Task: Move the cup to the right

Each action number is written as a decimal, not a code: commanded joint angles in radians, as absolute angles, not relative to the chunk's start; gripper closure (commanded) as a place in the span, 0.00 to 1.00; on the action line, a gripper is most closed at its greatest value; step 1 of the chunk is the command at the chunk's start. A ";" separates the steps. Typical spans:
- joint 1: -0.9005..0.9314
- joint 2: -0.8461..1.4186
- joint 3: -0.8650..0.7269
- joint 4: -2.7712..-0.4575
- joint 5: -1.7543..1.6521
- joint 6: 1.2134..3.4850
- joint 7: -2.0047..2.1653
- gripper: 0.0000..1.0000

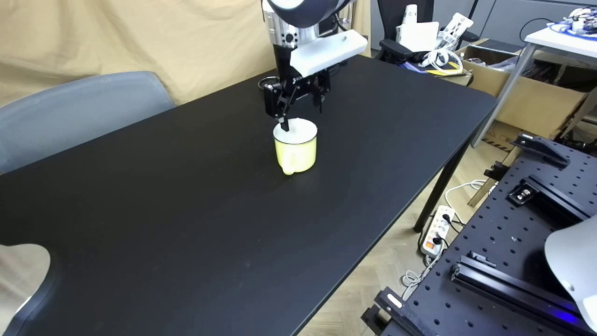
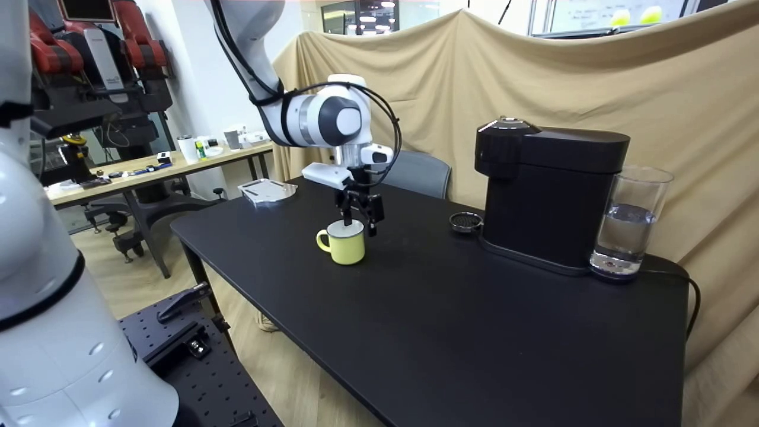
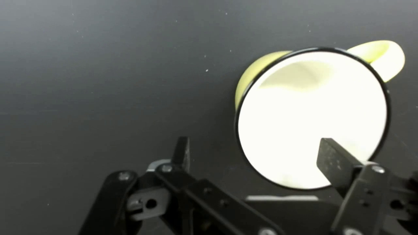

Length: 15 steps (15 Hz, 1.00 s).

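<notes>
The pale yellow cup (image 1: 297, 156) stands upright on the black table (image 1: 186, 224) in an exterior view, and it also shows in an exterior view (image 2: 347, 248) with its handle out to the side. In the wrist view the cup (image 3: 303, 114) is seen from above, with a white interior, a dark rim edge and its handle at upper right. My gripper (image 3: 254, 142) is open, fingers wide apart. One finger overlaps the cup's mouth; the other is outside the cup, over the table. I cannot tell whether the finger reaches below the rim. Nothing is between the fingers' pads but part of the rim.
A black coffee machine (image 2: 545, 201) with a clear water tank (image 2: 628, 231) stands on the table. A round metal portafilter (image 2: 465, 222) lies beside it. A light plate-like piece (image 2: 267, 191) lies at the table's far corner. A chair (image 1: 88, 112) stands behind the table.
</notes>
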<state>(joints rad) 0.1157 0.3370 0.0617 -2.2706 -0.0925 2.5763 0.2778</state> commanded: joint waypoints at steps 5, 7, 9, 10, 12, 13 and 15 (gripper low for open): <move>0.150 0.371 0.038 -2.283 -0.085 2.586 0.289 0.49; 0.150 0.368 0.040 -2.284 -0.079 2.587 0.286 0.61; 0.149 0.363 0.041 -2.289 -0.076 2.588 0.283 0.75; 0.148 0.362 0.042 -2.291 -0.074 2.588 0.280 0.83; 0.145 0.358 0.043 -2.295 -0.071 2.586 0.276 0.95; 0.144 0.356 0.044 -2.296 -0.068 2.586 0.273 0.99; 0.141 0.349 0.049 -2.302 -0.055 2.585 0.264 1.00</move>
<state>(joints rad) 0.1352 0.3721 0.0515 -2.2806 -0.0793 2.5797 0.2746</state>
